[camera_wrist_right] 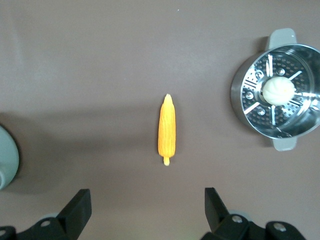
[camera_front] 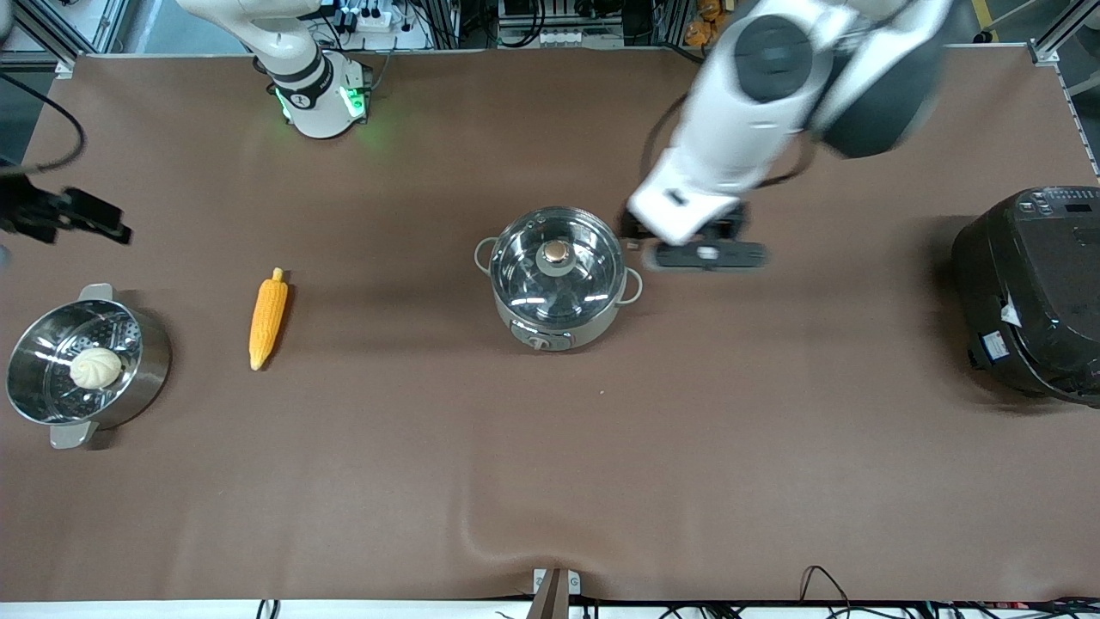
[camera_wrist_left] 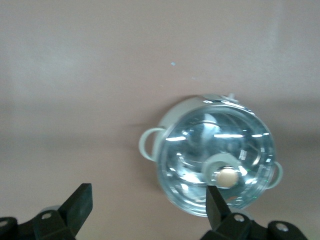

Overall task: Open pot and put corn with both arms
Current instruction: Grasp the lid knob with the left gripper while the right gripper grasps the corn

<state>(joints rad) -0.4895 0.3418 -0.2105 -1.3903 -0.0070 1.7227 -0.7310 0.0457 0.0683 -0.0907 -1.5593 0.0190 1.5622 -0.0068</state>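
Pot (camera_front: 557, 279): stands near the middle of the brown table (camera_front: 550, 481), dial facing the front camera. Glass lid (camera_front: 557, 260) is seated on it, tan knob (camera_front: 556, 252) at centre. In the left wrist view the pot (camera_wrist_left: 216, 162) shows lid-on, knob (camera_wrist_left: 227, 177) just beside one fingertip of that arm's own gripper.

Corn (camera_front: 267, 317): lies flat on the table, well apart from the pot, toward the right arm's end, between the pot and the steel steamer pot (camera_front: 82, 365). Its long axis runs roughly toward and away from the front camera. Nothing touches it. Right wrist view shows the corn (camera_wrist_right: 167, 130) on the cloth.

Steamer pot: open, white bun (camera_front: 95, 368) resting on the perforated insert.

Black rice cooker (camera_front: 1031, 297): at the left arm's end of the table.

Left gripper (camera_front: 706, 254): hangs over the table just beside the pot, on the left arm's side of it. Jaws spread wide in the left wrist view (camera_wrist_left: 147, 212), holding nothing.

Right gripper (camera_front: 73, 217): up over the table edge at the right arm's end, above the steamer pot's area. Jaws spread wide in the right wrist view (camera_wrist_right: 147, 212), empty.
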